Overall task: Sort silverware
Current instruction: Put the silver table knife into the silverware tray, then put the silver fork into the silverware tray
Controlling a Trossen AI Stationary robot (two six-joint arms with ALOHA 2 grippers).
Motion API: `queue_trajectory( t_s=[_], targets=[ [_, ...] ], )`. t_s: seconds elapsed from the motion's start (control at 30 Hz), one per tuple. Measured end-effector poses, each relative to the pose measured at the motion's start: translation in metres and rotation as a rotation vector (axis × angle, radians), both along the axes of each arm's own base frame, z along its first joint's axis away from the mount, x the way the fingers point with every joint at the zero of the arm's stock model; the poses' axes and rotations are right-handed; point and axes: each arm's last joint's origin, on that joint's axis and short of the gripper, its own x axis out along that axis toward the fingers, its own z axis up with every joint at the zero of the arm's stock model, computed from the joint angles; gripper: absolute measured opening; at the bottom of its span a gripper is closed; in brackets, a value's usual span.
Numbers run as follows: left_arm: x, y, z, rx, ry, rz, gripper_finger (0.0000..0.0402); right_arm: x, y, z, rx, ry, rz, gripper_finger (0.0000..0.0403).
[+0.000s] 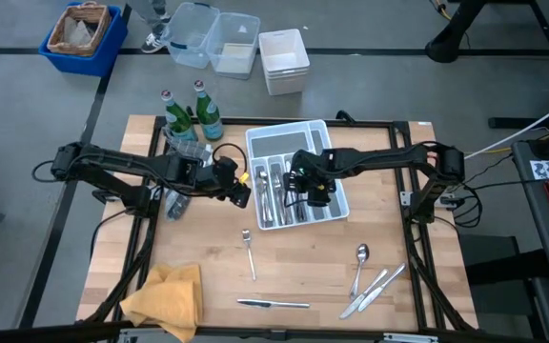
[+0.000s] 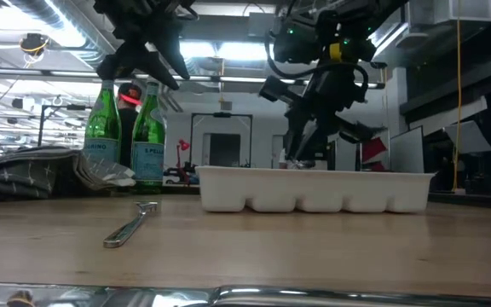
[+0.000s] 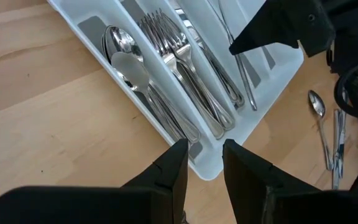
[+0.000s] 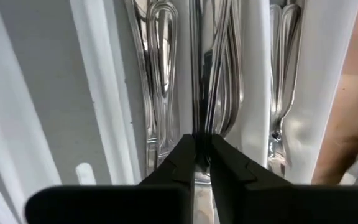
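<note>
Two hands at tray [image 1: 324,133], right hand [image 4: 202,155] down in it, nipping a knife [image 4: 199,81], left hand [image 3: 202,168] slightly agape, empty, at tray's 9 o'clock, five silverware pieces [image 1: 365,276] loose on worktop [image 1: 208,257].

Robotics lab or workshop, wooden table [image 1: 208,286] in a black metal frame, storage bins [image 1: 84,38] on grey floor beyond it, exposed ceiling ducts [image 2: 24,17] above, fluorescent lighting.

My right claw [image 4: 202,149] points down, fingers pinched narrow; my left claw [image 3: 202,163] hovers raised, its fingers parted.
</note>
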Motion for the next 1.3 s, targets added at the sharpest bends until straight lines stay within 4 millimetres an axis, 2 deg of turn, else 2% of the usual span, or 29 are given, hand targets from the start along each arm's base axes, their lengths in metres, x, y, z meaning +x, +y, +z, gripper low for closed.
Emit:
queue_trajectory(
  t_s=[0.27,0.5,0.6,0.77,1.0,1.17,1.3],
  targets=[
    [0.000,0.000,0.000,0.002,0.002,-0.002,0.0088,0.000,0.000,0.000,-0.001,0.001,-0.001,0.0071],
    [0.000,-0.001,0.000,-0.021,-0.008,0.019,0.0088,0.000,-0.001,0.000,-0.029,0.008,-0.017,0.0080],
    [0.001,-0.006,0.001,-0.069,-0.041,0.056,0.0088,0.000,-0.001,0.000,0.004,0.008,-0.080,0.0080],
    [0.002,-0.023,0.003,-0.199,-0.104,0.120,0.0088,0.004,-0.002,0.002,0.090,-0.041,-0.276,0.0080],
    [0.004,-0.057,-0.002,-0.389,-0.121,0.161,0.0088,0.018,-0.008,0.013,0.080,-0.231,-0.464,0.0080],
    [0.014,-0.082,-0.018,-0.449,-0.093,0.159,0.0088,0.023,-0.011,0.018,0.167,-0.336,-0.681,0.0081],
    [0.025,-0.096,-0.035,-0.476,-0.057,0.153,0.0088,0.023,-0.011,0.018,0.225,-0.343,-0.781,0.0081]
  ],
)
